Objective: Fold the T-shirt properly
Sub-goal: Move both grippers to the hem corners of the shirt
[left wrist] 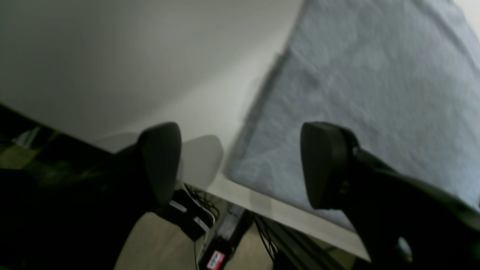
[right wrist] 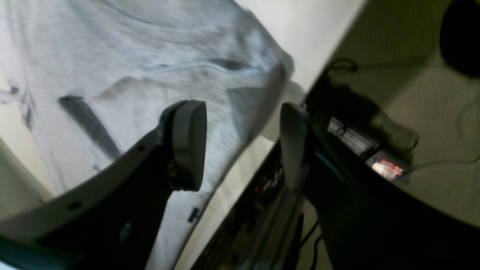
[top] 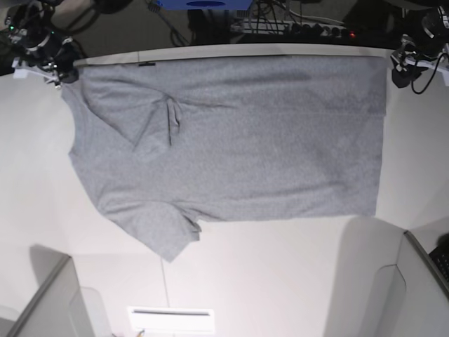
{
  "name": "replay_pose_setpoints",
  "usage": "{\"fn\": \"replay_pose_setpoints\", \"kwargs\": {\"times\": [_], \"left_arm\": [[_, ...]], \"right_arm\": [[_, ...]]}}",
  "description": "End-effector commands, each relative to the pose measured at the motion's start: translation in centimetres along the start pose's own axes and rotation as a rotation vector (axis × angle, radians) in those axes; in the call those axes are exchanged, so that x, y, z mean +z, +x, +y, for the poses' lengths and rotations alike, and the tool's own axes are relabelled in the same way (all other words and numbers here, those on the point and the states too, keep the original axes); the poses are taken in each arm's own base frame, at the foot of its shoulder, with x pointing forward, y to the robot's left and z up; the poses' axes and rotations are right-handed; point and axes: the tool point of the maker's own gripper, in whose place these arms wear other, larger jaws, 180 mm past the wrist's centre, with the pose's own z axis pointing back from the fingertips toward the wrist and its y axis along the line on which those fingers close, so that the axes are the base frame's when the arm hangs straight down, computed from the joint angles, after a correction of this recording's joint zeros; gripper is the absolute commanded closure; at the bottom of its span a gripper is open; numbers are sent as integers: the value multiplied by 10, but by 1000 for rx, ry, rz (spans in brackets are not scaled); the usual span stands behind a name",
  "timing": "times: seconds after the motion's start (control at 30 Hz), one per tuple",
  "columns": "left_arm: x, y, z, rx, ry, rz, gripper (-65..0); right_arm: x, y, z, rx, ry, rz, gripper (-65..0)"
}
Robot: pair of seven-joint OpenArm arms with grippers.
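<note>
The T-shirt (top: 238, 147) lies spread flat on the white table (top: 280, 281), plain heather-grey side up, with one sleeve folded in over the body at the far left and the other sleeve (top: 165, 235) pointing toward the front. My left gripper (left wrist: 243, 165) hangs open high above the shirt's far right corner (left wrist: 240, 168), with nothing between its fingers (left wrist: 326, 165). My right gripper (right wrist: 240, 146) is open over the shirt's far left edge (right wrist: 262, 101), one fingertip (right wrist: 187, 144) above the cloth and the other past the table edge. Neither holds the T-shirt (right wrist: 131, 56).
The table's far edge (top: 231, 50) runs right behind the shirt; beyond it are cables, a power strip (top: 295, 28) and dark floor. Both arms (top: 42, 53) (top: 417, 60) sit at the far corners. Grey panels (top: 56, 302) (top: 421, 281) stand at the front corners.
</note>
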Motion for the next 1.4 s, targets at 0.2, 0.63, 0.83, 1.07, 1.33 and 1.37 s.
{"fn": "replay_pose_setpoints", "kwargs": {"times": [0.2,0.63,0.83,1.07,1.33,1.37], "left_arm": [[21,56,-7,-36,-3,-178,-485],[-4,118,-107,-144,-225,-282,-484],[-28,119,-148,-277,-231,-229,-484],[-52,120,-181,-338,-263,-198,-484],[-81,105,-159,-258,-236,-105,-484],[-82,107,-162,-258,-242,-108,-484]], "right_arm": [[17,33,51,87,115,-137,-293],[-10,44,221,409,392,-86,-293],[-48,65,275,457,385,-38,-297],[-94,104,335,765,335,-132,-305],[-152,87,362,1185,296,-129,-366],[-156,89,359,1225,282,-136,-366]]}}
